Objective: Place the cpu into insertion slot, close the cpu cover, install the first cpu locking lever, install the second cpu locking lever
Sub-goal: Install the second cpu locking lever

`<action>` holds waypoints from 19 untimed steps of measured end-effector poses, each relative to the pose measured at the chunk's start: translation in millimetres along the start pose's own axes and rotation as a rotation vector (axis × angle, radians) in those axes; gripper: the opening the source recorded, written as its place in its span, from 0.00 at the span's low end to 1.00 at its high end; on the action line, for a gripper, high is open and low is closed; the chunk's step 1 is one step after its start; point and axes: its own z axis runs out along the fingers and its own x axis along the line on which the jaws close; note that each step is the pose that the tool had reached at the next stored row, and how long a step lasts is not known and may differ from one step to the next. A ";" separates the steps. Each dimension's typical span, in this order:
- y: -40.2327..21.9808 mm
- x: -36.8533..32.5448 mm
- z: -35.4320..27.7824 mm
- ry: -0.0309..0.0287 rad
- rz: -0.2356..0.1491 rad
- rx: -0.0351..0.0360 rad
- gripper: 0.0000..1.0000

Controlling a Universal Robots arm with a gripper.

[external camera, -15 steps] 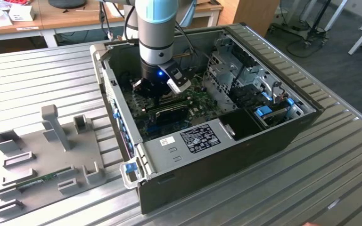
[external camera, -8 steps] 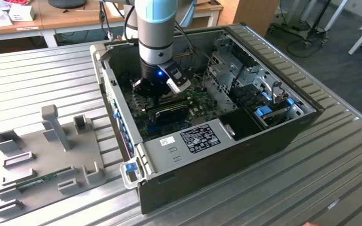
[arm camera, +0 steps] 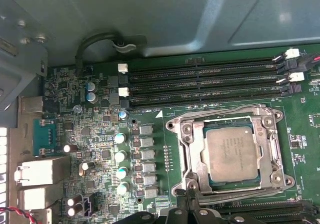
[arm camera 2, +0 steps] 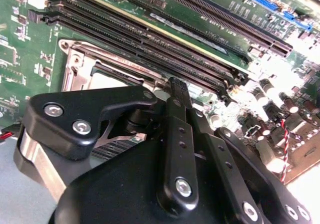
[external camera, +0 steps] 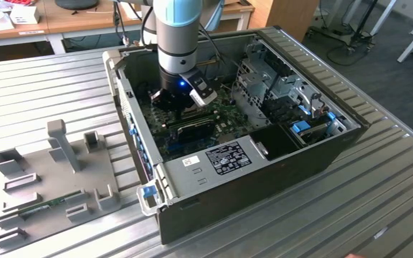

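First wrist view: the cpu [arm camera: 233, 155] sits in the insertion slot [arm camera: 186, 156], the cpu cover [arm camera: 227, 115] closed flat around it.
Exterior view: the gripper [external camera: 181, 105] hangs low inside the open computer case [external camera: 292, 156] — walls on every side.
Second wrist view: black fingers [arm camera 2: 172, 134] together, clamped on nothing, just beside the socket.
Memory slots [arm camera: 205, 83]: next to the socket.
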 end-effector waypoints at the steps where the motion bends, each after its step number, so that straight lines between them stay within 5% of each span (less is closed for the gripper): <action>1: 0.0 0.3 0.0 -0.0001 0.000 -0.0003 0.10; 19: -0.5 3.3 1.1 -0.0003 0.000 -0.0094 0.10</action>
